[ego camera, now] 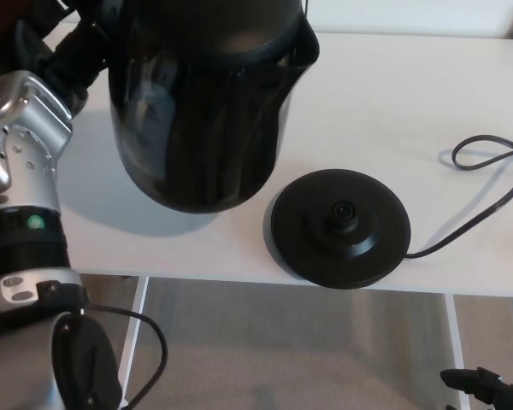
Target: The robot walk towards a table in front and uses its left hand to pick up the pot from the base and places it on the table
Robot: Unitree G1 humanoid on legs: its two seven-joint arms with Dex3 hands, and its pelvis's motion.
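A glossy black pot (201,102) hangs in the air over the left part of the white table (393,94), close to the camera and filling the upper left of the head view. My left hand (64,47) is shut on its handle at the pot's left side, with the silver forearm below it. The round black base (339,226) lies bare on the table near the front edge, to the right of the pot, its centre connector showing. Only the fingertips of my right hand (486,389) show at the bottom right, below the table.
A black power cord (487,184) runs from the base to the right and loops near the table's right side. The table's front edge crosses the picture low down, with grey floor beneath. A black cable hangs from my left arm at the bottom left.
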